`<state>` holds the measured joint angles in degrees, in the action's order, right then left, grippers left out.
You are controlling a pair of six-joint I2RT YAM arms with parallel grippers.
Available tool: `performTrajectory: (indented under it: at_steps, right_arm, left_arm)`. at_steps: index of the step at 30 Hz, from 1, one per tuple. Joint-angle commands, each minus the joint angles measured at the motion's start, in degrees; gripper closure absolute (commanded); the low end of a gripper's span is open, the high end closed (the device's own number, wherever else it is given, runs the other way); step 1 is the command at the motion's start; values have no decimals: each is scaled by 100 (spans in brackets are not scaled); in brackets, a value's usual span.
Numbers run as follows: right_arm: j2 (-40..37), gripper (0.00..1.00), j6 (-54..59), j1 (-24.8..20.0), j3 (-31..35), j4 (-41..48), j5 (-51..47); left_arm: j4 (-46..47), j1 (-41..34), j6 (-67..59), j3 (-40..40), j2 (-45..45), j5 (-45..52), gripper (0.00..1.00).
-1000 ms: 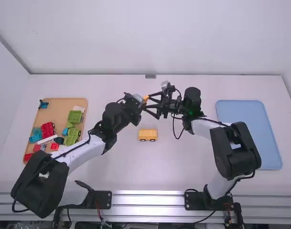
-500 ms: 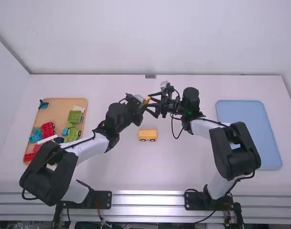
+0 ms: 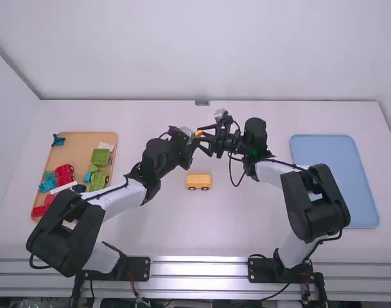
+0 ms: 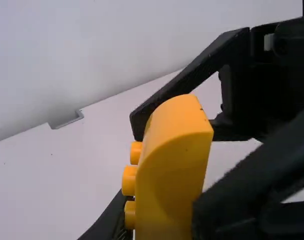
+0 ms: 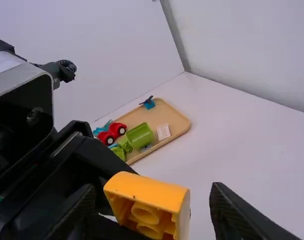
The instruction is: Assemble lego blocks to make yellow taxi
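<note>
My left gripper is shut on a yellow block above the table, beyond the yellow wheeled car base. In the left wrist view the block rises from my left gripper, its studs facing sideways. My right gripper meets it from the right. The right wrist view has the hollow underside of the block between the spread fingers of my right gripper, with a gap beside the right-hand finger.
A wooden tray at the left holds several loose pieces, among them a green block and a red wheeled piece. At the right lies a blue tray. The white wall borders the table's far side.
The left arm has shifted slightly right, keeping the yellow block in nearly the same place. My right gripper has edged a little left toward it. The wheeled car base has stayed put.
</note>
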<state>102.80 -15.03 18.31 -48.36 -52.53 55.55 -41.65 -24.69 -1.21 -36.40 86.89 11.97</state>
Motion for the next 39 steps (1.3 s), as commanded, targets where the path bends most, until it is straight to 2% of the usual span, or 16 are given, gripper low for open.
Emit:
performTrajectory:
  at_steps: [1, 4, 7, 17, 19, 20, 21, 25, 26, 29, 31, 34, 35, 36, 38, 39]
  right_arm:
    - [-44, 39, 0, 44, -37, -15, 35]
    - [-44, 41, 4, 70, -37, -20, 33]
    - [-44, 51, 2, 127, -37, -13, -11]
    - [-44, 71, 7, 118, -37, -15, -57]
    - [-44, 75, 4, 125, -37, -15, -50]
    - [-44, 76, 7, 120, -37, -15, -50]
    - [-44, 77, 11, 114, -37, -15, -57]
    - [-44, 80, 212, 31, -37, 15, -9]
    - [-44, 80, 299, -13, -37, 26, 15]
    - [-44, 80, 643, -186, -55, 26, 446]
    - [-44, 80, 817, -321, -98, 28, 898]
    - [-46, 80, 1069, -590, -245, 31, 1928]
    - [-44, 80, 1108, -612, -267, 31, 2057]
    - [-44, 80, 1300, -693, -350, 31, 2581]
    - [-44, 80, 1469, -763, -461, 28, 3171]
    - [-44, 80, 1523, -780, -492, 31, 3322]
  left_arm:
    - [-35, -61, 37, 48, -9, 66, 98]
    - [-22, -81, 39, 48, -9, 66, 98]
    - [-26, -87, 37, 48, -9, 66, 98]
    - [44, -136, 39, 48, -9, 92, 98]
    - [46, -133, 42, 48, -9, 90, 95]
    - [46, -129, 39, 48, -9, 103, 92]
    - [46, -111, 42, 48, -9, 111, 84]
    - [107, -142, 39, 48, -9, 109, 28]
    - [114, -133, 39, 48, -9, 116, 3]
    - [107, -13, -57, 48, -20, 595, 1]
    - [85, 105, -116, 46, -44, 1250, 1]
    - [103, 616, -120, -50, -61, 2986, 1]
    - [122, 682, -142, -72, -61, 3171, 1]
    - [256, 966, -330, -164, -61, 4013, 1]
    - [485, 1287, -734, -293, -37, 5112, 1]
    - [531, 1344, -826, -328, -20, 5346, 1]
